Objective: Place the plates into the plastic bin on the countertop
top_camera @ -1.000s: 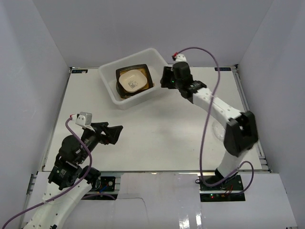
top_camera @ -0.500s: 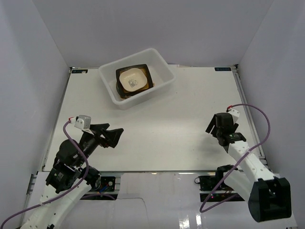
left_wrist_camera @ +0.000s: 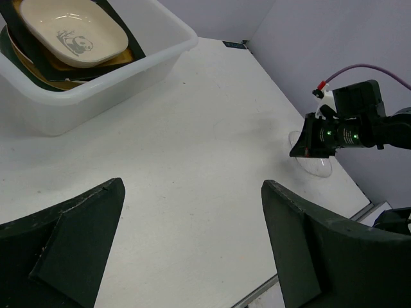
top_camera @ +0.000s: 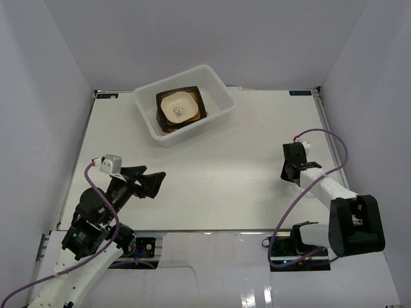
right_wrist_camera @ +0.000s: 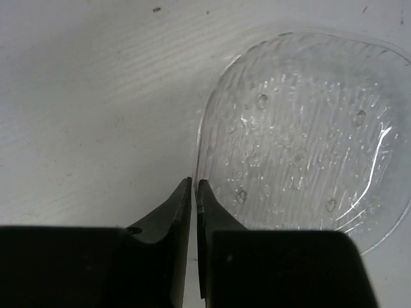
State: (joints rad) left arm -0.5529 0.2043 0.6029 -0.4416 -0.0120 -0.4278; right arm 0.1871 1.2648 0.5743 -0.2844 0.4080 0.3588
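Hovering low over the right side of the surface (top_camera: 225, 160), the right hand (right_wrist_camera: 194, 183) has its fingers squeezed down to a hairline gap. The tips are right at the rim of the clear plate (right_wrist_camera: 302, 128), which lies flat there. Can't tell if they actually pinch the rim. The left hand (top_camera: 153, 183) hangs over the near left part, spread wide, nothing in it. The bin (top_camera: 186, 135) sits at the far side, well apart from both hands, with a cream square plate (top_camera: 178, 109) stacked on a black plate (top_camera: 200, 96) inside.
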